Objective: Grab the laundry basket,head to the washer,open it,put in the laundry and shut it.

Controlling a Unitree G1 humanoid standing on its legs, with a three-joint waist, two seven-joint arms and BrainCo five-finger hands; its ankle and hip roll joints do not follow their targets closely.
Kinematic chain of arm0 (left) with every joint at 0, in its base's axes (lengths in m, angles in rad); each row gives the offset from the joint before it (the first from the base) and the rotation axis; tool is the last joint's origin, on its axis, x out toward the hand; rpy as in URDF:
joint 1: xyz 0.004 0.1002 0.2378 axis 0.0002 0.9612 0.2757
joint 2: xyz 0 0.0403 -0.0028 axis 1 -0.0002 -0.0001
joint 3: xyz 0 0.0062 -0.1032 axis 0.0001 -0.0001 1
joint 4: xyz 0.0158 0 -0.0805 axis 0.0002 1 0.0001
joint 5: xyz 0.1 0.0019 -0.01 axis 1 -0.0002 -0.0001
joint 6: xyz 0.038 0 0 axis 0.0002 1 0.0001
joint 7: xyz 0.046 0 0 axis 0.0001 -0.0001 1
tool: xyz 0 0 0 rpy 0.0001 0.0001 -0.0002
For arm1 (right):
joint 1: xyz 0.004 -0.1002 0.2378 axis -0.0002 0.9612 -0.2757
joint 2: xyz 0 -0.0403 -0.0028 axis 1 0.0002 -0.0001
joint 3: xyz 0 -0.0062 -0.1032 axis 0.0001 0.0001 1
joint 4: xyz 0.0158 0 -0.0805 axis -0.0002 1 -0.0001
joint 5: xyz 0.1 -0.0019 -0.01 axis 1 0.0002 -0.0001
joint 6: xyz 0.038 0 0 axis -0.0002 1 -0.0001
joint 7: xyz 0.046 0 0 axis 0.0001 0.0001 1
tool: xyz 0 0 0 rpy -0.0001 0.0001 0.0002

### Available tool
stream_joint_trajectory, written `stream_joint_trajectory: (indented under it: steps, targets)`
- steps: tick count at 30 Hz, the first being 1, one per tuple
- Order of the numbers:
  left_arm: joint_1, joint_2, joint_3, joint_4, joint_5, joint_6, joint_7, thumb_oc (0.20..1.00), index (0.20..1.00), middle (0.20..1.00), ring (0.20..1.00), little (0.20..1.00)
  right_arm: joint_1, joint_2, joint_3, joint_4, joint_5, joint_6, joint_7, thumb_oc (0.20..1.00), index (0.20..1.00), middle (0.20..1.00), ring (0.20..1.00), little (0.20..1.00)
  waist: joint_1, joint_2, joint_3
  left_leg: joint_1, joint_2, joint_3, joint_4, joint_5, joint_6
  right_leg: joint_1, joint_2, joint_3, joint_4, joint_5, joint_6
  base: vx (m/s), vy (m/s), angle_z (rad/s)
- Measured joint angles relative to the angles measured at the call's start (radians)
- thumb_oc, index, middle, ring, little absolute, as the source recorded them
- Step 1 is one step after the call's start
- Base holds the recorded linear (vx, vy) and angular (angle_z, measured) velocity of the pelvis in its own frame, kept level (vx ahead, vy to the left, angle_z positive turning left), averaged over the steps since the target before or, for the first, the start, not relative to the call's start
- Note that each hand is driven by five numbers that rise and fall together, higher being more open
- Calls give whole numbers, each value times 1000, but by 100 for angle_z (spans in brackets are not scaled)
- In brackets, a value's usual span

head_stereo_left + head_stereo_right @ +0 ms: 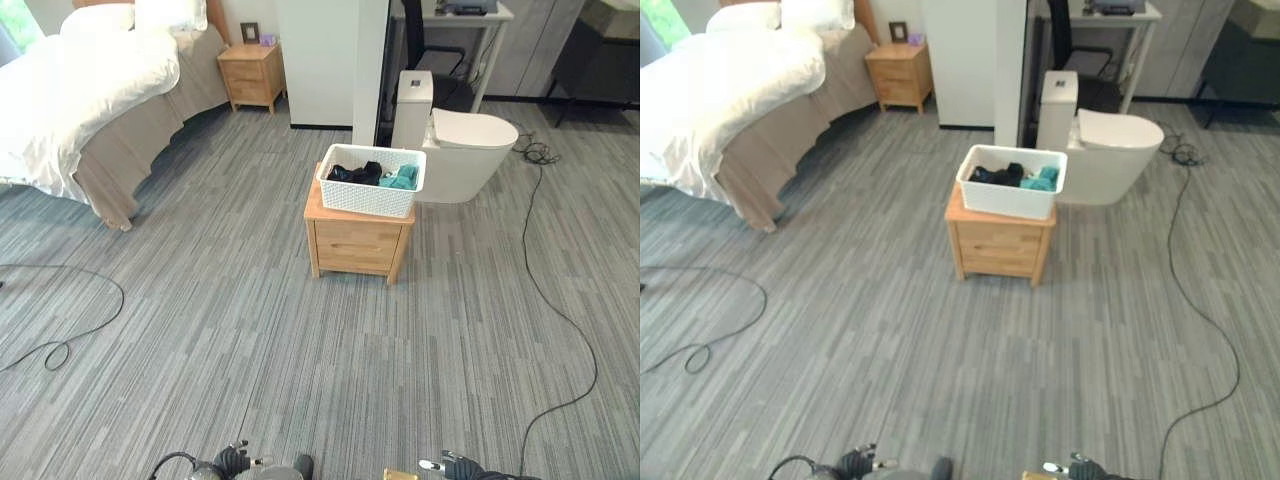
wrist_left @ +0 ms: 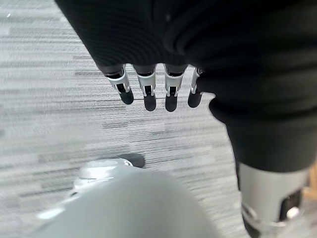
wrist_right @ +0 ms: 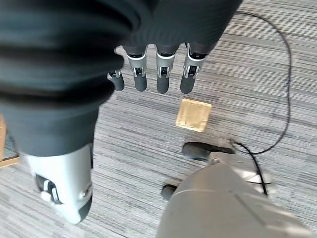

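Left hand: the left hand (image 2: 163,64) hangs down over the bare grey floor (image 1: 230,330). Its fingers (image 2: 148,94) are straight and loose, side by side, and hold nothing.
Right hand: the right hand (image 3: 148,54) hangs the same way. Its fingers (image 3: 163,79) are straight and slack, with nothing in them.
Basket: one white laundry basket (image 1: 371,181) sits far ahead of the fingers of both hands, well out of reach.
Why it sits there: it rests on top of a small wooden cabinet (image 1: 358,240), so I think the hands can take it without bending low.
Clothes: inside are one dark heap (image 1: 355,173) and one teal piece (image 1: 402,179). They lie loose in the basket, ready to be carried.
Toilet: one white toilet (image 1: 462,150) stands just behind the basket.
Bed: one bed (image 1: 90,90) with white covers is far off, beyond the left hand's fingers.
Nightstand: one more wooden nightstand (image 1: 252,75) stands by the bed.
Tan square: one flat tan square (image 3: 193,114) lies on the floor, just past the right fingers.
Step now: I think the robot has yet to walk up to the basket.
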Motion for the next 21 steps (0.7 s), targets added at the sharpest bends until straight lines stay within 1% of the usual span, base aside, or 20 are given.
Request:
stream_joint_trajectory:
  steps: [1,3,4,5,6,8,9,10,11,12,13,14,15,16,17,18,20,21]
  targets:
    - [-2,3,0,3,0,-7,0,1000,1000,1000,1000,1000,1,1,0,6,2,-1,0,1000,1000,1000,1000,1000,9,-7,8,-32,-13,-6,52,6,-9,-10,-4,-1,8,3,-13,15,-72,9]
    - [-18,10,10,21,-2,-17,0,1000,1000,1000,1000,1000,-8,4,1,9,9,-2,0,1000,1000,1000,1000,1000,25,-30,38,-115,-38,-9,184,44,-66,-29,-6,-4,24,9,-37,33,-50,4]
    - [-24,10,17,22,-11,-18,0,1000,1000,1000,1000,1000,-8,4,3,8,9,-2,0,1000,1000,1000,1000,1000,29,-34,46,-143,-44,-8,236,53,-74,-28,-7,-13,23,20,-53,27,-26,10]
    - [-27,9,18,23,-22,-18,0,1000,1000,1000,1000,1000,-6,3,6,9,9,-2,0,1000,1000,1000,1000,1000,28,-37,52,-178,-46,0,295,52,-70,-26,-5,-27,19,28,-64,36,-25,16]
    - [-25,10,21,22,-30,-18,0,1000,1000,1000,1000,1000,-1,4,11,17,7,-2,0,1000,1000,1000,1000,1000,29,-39,55,-203,-41,24,329,42,-54,-19,-4,-40,13,33,-71,54,-30,31]
    - [-33,9,23,23,-30,-17,0,1000,1000,1000,1000,1000,3,3,10,27,6,1,0,1000,1000,1000,1000,1000,14,-32,64,-234,-17,109,289,30,-34,-19,-2,-69,2,27,-89,121,-25,47]
    - [-36,7,24,22,-30,-18,0,1000,1000,1000,1000,1000,3,0,7,29,4,2,-1,1000,1000,1000,1000,1000,13,-25,72,-236,-15,130,244,27,-32,-21,3,-70,1,24,-90,180,-9,33]
    - [-36,4,27,22,-30,-18,0,1000,1000,1000,1000,1000,1,-4,5,30,-6,3,-1,1000,1000,1000,1000,1000,11,-16,73,-236,-12,132,174,27,-31,-29,8,-69,0,23,-87,211,-2,4]
    - [-35,-5,31,25,-30,-17,0,1000,1000,1000,1000,1000,-29,-6,6,46,-13,7,-1,1000,1000,1000,1000,1000,17,4,79,-226,2,141,-33,28,-32,-29,28,-44,-16,32,-80,415,23,-37]
    - [-30,-7,34,27,-29,-17,0,1000,1000,1000,1000,1000,-52,-4,12,44,-15,6,-1,1000,1000,1000,1000,1000,30,15,81,-243,11,139,-85,40,-22,3,53,-17,-41,32,-85,350,23,-55]
    - [-29,-9,40,37,-28,-17,0,1000,1000,1000,1000,1000,-61,-2,26,44,-31,5,-1,1000,1000,1000,1000,1000,42,18,74,-242,28,140,-158,54,-23,20,67,3,-58,28,-85,383,42,-71]
    - [-32,-11,43,43,-29,-17,0,1000,1000,1000,1000,1000,-61,-2,30,46,-41,5,-1,1000,1000,1000,1000,1000,58,21,74,-243,47,141,-225,54,-23,25,82,16,-58,34,-102,217,51,-58]
    - [-36,-11,51,42,-29,-18,0,1000,1000,1000,1000,1000,-69,-1,31,42,-52,2,-2,1000,1000,1000,1000,1000,71,18,80,-269,53,139,-208,55,-22,48,84,27,-58,31,-101,332,101,-51]
    - [-36,-6,52,43,-29,-19,0,1000,1000,1000,1000,1000,-72,2,31,41,-53,1,-1,1000,1000,1000,1000,1000,73,4,83,-282,50,143,-192,59,-17,64,82,38,-58,10,-95,324,126,-32]
    - [-35,-5,64,47,-28,-17,0,1000,1000,1000,1000,1000,-66,3,31,44,-53,2,0,1000,1000,1000,1000,1000,75,-4,77,-281,54,167,-201,61,-11,85,82,47,-58,-12,-93,329,149,-17]
    - [-30,-5,72,54,-28,-17,0,1000,1000,1000,1000,1000,-66,2,31,51,-54,4,0,1000,1000,1000,1000,1000,77,-8,72,-277,58,193,-195,63,-3,99,83,60,-58,-28,-83,349,196,-25]
    - [-13,-4,80,54,-27,-17,0,1000,1000,1000,1000,1000,-67,4,32,66,-60,5,0,1000,1000,1000,1000,1000,87,-26,43,-274,59,203,-168,80,45,123,73,94,-58,-60,-66,336,215,-49]
    - [-5,-3,82,57,-24,-17,1,1000,1000,1000,1000,1000,-67,8,32,82,-75,6,0,1000,1000,1000,1000,1000,100,-44,21,-256,51,194,-154,89,81,139,52,121,-58,-80,-38,324,234,-82]
